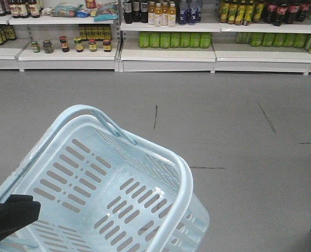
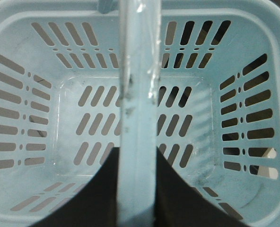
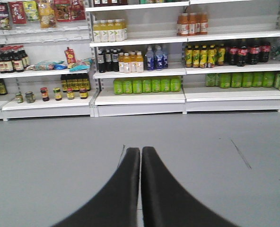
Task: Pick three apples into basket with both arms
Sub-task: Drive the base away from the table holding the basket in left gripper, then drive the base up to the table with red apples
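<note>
Pale blue basket (image 1: pixel 186 178) is hanging tilted at lower left of the front view, over the grey floor (image 1: pixel 239 131). L gripper (image 2: pixel 136 153) is clamping its hoop handle (image 2: pixel 137 94), one black finger each side. Basket's far rim is sitting well short of the shelves (image 1: pixel 166 55). R gripper (image 3: pixel 140 150) is pressing its tips together w/ nothing between, open floor lying ahead up to the shelf bases.
</note>
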Controlling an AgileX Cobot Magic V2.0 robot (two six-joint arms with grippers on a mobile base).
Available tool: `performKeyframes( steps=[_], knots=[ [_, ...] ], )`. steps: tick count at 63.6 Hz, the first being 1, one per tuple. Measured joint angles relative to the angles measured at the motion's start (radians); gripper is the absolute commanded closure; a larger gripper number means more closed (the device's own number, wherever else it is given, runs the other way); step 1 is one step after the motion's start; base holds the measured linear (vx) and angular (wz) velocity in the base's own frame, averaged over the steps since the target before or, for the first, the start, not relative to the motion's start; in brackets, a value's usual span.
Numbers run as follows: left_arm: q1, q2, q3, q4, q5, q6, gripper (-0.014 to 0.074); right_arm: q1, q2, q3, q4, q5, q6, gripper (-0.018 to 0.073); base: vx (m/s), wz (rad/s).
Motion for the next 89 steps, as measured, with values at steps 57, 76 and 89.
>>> performKeyframes(
  steps=[57, 76, 89],
  knots=[
    [0.000, 0.000, 0.000, 0.001, -0.001, 0.000, 0.0603, 0.000, 0.000, 0.000, 0.000, 0.000, 0.000, 0.0561, 0.21, -0.57],
    [0.000, 0.000, 0.000, 0.001, -0.001, 0.000, 0.0603, 0.000, 0.000, 0.000, 0.000, 0.000, 0.000, 0.0561, 0.15, -0.57],
    [0.000, 0.000, 0.000, 0.001, -0.001, 0.000, 0.0603, 0.000, 0.000, 0.000, 0.000, 0.000, 0.000, 0.0561, 0.13, -0.51]
  ],
)
